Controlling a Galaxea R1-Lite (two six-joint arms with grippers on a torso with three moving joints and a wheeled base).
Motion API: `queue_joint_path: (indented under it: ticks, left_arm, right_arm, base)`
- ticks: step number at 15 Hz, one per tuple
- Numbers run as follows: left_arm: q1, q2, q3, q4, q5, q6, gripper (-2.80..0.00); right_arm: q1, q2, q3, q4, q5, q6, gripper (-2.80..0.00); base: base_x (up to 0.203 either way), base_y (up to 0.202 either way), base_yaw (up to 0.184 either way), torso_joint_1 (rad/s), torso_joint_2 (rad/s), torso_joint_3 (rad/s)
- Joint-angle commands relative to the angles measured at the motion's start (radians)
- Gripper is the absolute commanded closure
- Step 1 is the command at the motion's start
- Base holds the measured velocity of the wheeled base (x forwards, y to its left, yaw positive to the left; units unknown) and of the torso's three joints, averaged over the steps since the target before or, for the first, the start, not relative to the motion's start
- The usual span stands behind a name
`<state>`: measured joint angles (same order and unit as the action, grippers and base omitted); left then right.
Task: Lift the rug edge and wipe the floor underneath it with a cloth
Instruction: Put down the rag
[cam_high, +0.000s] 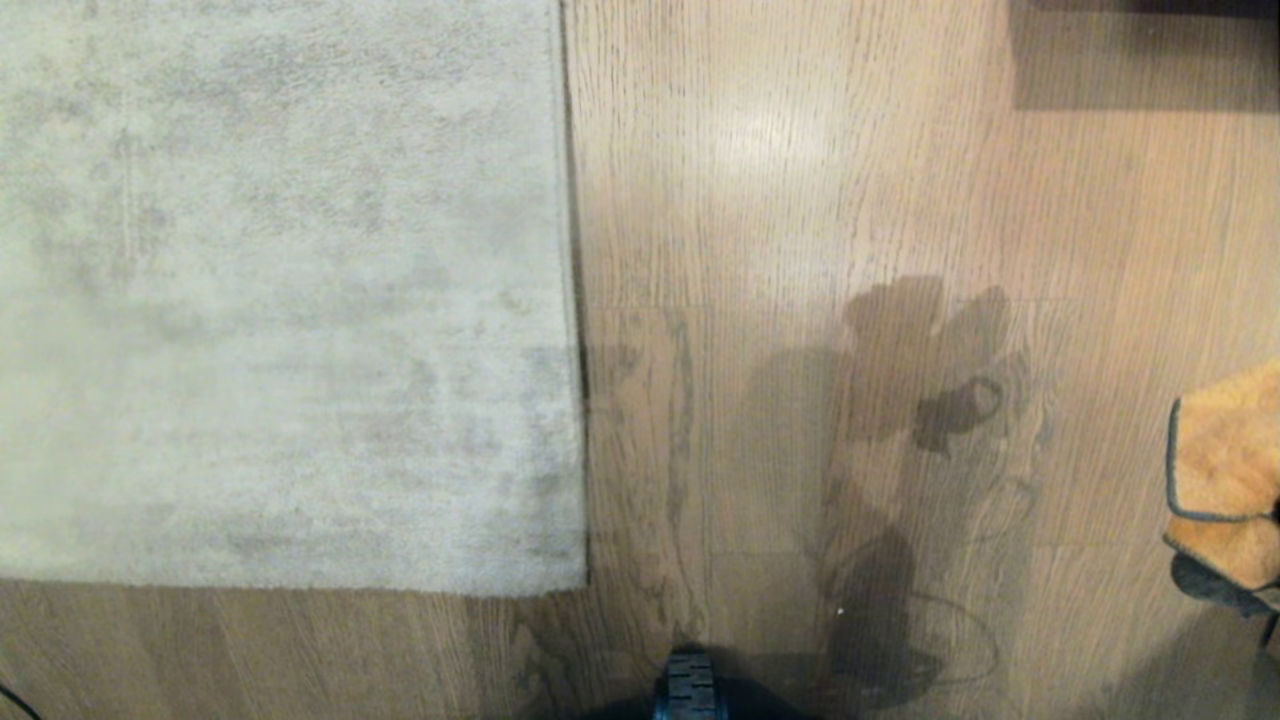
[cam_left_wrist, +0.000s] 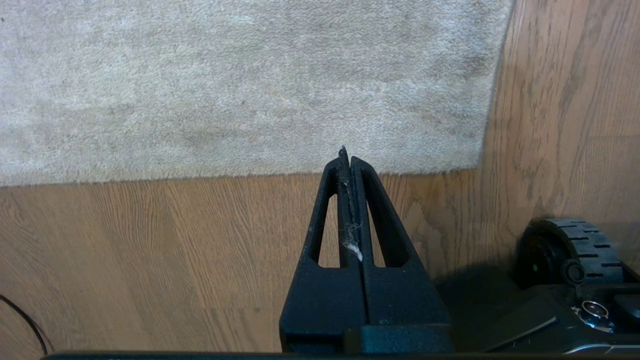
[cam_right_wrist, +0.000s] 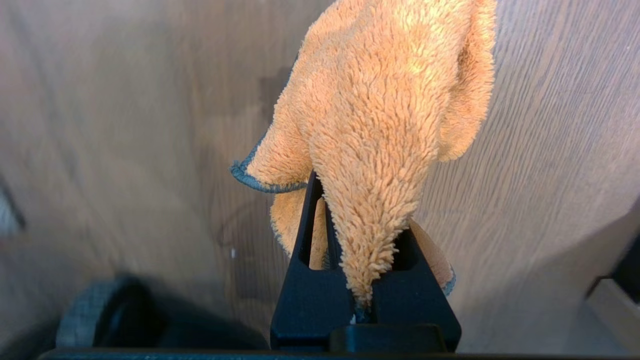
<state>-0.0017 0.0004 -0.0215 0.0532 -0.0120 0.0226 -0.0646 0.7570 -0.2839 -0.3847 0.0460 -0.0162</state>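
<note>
The rug edge lies flat on the floor, its corner near and left of centre. At the far right, the cloth hangs pinched in the closed right gripper. The left gripper, closed and empty, hovers just near the rug's near border.

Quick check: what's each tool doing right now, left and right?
Left tool: closed, empty, over the floor near the rug edge.
Right tool: closed on the cloth.
</note>
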Motion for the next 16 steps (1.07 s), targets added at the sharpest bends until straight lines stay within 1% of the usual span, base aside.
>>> queue_joint_path:
  ticks: [1, 5, 8, 10, 13, 16]
  left_arm:
    - [0.0, 0.0, 0.0, 0.0, 0.0, 0.0, 0.0]
    - [0.0, 0.0, 0.0, 0.0, 0.0, 0.0, 0.0]
    - [0.0, 0.0, 0.0, 0.0, 0.0, 0.0, 0.0]
    - [0.0, 0.0, 0.0, 0.0, 0.0, 0.0, 0.0]
    - [0.0, 0.0, 0.0, 0.0, 0.0, 0.0, 0.0]
    - [0.0, 0.0, 0.0, 0.0, 0.0, 0.0, 0.0]
  right_arm:
    - [-0.034, 0.191, -0.012, -0.103, 0.001, 0.031, 0.0]
    - [-0.063, 0.397, -0.015, -0.28, 0.002, 0.041, 0.0]
    - [-0.119, 0.578, -0.025, -0.464, 0.006, 0.045, 0.0]
    - [-0.161, 0.689, -0.071, -0.553, 0.007, 0.046, 0.0]
    - [-0.218, 0.81, -0.192, -0.595, 0.018, 0.048, 0.0]
    - [-0.251, 0.89, -0.263, -0.602, 0.048, 0.047, 0.0]
  base:
    - [0.0, 0.0, 0.0, 0.0, 0.0, 0.0]
    - [0.0, 0.0, 0.0, 0.0, 0.0, 0.0]
    - [0.0, 0.0, 0.0, 0.0, 0.0, 0.0]
    - [0.0, 0.0, 0.0, 0.0, 0.0, 0.0]
    - [0.0, 0.0, 0.0, 0.0, 0.0, 0.0]
    - [0.0, 0.0, 0.0, 0.0, 0.0, 0.0]
